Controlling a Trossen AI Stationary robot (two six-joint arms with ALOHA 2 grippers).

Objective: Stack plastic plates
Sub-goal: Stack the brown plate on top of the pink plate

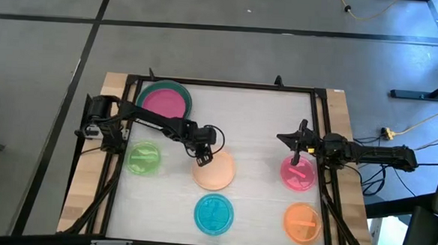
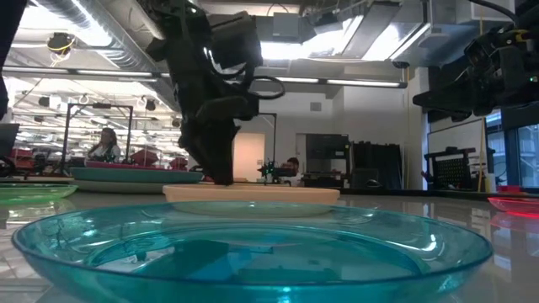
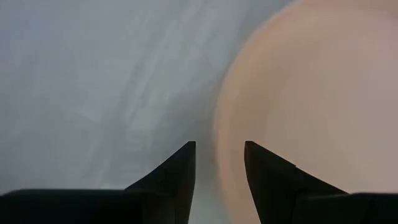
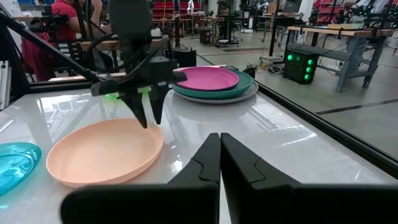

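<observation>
The peach plate [image 1: 214,171] was found lying flat and round, with no long axis, its rim straddled by the left tool [image 1: 202,160], whose fingers were parted. Actual contact could not be confirmed; the left wrist view was blurred. The right tool [image 1: 295,154], fingers closed on nothing, was held above the pink plate [image 1: 299,174]. The magenta plate [image 4: 207,79] was seen stacked on a teal one in the high and right wrist views.

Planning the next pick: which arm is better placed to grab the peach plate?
Left. Its tool is open astride the peach plate rim; the right tool waits shut by the pink plate.
</observation>
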